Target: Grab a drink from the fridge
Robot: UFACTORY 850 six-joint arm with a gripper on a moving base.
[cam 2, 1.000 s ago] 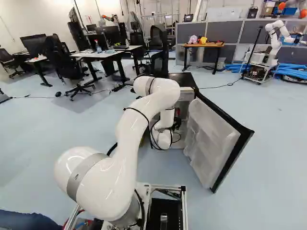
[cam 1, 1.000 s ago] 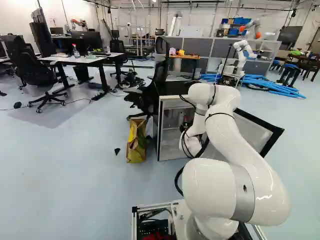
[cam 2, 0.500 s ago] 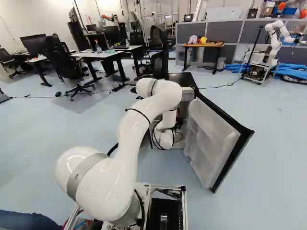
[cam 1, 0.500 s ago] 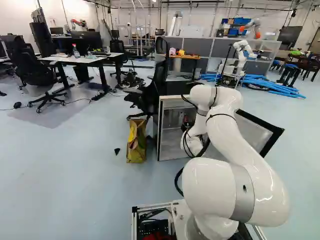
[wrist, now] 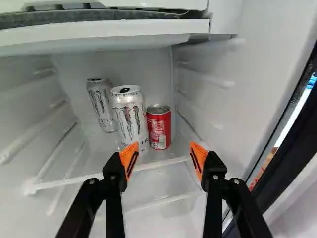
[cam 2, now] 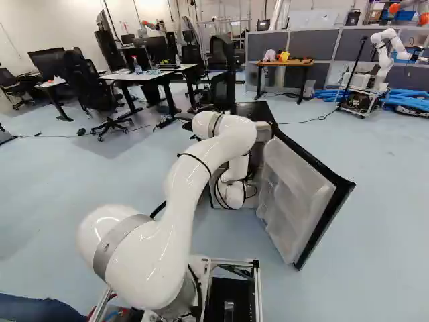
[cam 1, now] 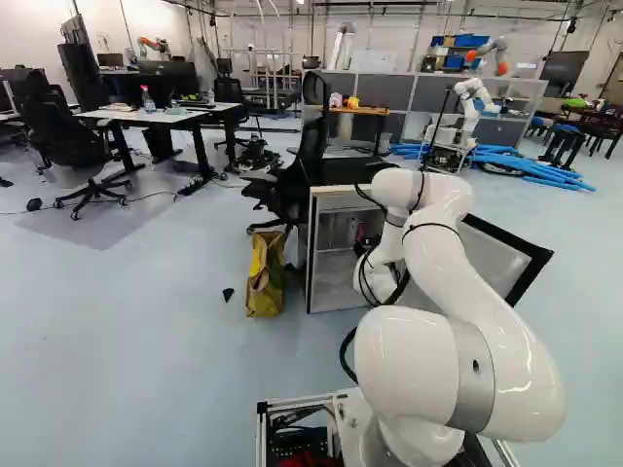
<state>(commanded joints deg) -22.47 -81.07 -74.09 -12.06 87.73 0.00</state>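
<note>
In the left base view my gripper (cam 1: 366, 241) shows only as a dark part at the opening of the fridge (cam 1: 310, 255), mostly hidden by the arm's wrist. Seen from the wrist, the gripper (wrist: 164, 154) stands open with nothing between its orange pads. Ahead of it, a red can (wrist: 159, 128) stands upright on the shelf (wrist: 89, 178). Touching or close beside it is a taller silver can (wrist: 130, 118). Another silver can (wrist: 101, 105) stands farther back, beyond the first silver one.
The fridge door (cam 2: 295, 194) is swung wide, on the arm's right. A white compartment edge (wrist: 99, 30) overhangs the cans. The fridge's side wall (wrist: 223, 99) rises beside the gripper. A yellow bag (cam 1: 265, 277) and a black chair (cam 1: 302, 165) stand beside the fridge; another robot (cam 1: 471, 107) is behind.
The arm's elbow and wrist have shifted slightly to the right in both base views. The base, the fridge and its door have kept their places.
</note>
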